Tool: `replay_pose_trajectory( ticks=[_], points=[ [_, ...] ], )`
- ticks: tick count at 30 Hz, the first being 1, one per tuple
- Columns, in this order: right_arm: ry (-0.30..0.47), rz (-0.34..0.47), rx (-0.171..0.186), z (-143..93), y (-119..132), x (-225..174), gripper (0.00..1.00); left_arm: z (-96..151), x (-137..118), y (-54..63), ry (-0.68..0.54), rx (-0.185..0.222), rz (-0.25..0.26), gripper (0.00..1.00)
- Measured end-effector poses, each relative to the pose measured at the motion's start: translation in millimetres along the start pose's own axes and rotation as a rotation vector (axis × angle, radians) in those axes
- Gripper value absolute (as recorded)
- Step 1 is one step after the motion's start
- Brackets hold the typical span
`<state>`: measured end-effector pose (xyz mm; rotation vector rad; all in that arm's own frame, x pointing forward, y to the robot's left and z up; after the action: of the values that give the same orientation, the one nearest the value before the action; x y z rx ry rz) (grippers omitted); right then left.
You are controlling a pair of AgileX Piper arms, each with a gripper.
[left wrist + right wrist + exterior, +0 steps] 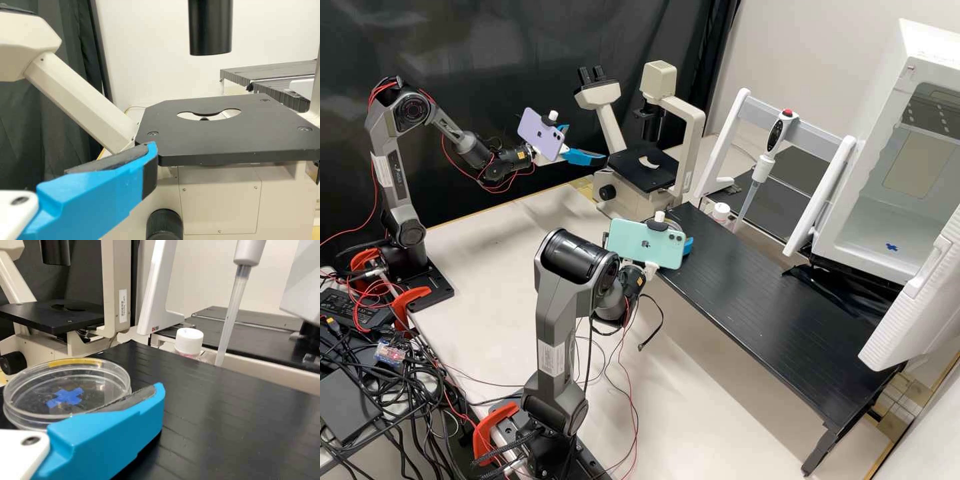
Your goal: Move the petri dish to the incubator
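At the microscope end of the black platform, the clear petri dish sits right by the right gripper, a yellow strip along its rim and a blue cross seen through it. I cannot tell whether the right gripper's jaws are closed on the dish, or whether the dish rests on the platform. Near the microscope's flat black stage, the left gripper hangs in the air, its jaws apart with nothing between them. Behind the platform, a pipette hangs upright on a stand, near a white-capped bottle. Over on the far side from the microscope, the incubator has its door open, with another blue cross on its floor
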<state>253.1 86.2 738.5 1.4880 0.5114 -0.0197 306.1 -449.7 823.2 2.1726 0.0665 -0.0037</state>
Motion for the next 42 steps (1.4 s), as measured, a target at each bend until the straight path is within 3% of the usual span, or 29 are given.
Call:
replay_pose_trajectory(
  ticks=[10, 39, 42],
  points=[
    [0.004, -0.011, 0.021, 3, 3, 1, 0.0, 0, 0, 0.0, 0.0, 0.0, 0.0, 1.0],
    [-0.016, -0.019, 0.029, 5, 9, 4, 0.0, 0, 0, 0.0, 0.0, 0.0, 0.0, 1.0],
    [-0.017, -0.011, 0.01, 8, 16, 1, 0.0, 0, 0, 0.0, 0.0, 0.0, 0.0, 1.0]
  ],
)
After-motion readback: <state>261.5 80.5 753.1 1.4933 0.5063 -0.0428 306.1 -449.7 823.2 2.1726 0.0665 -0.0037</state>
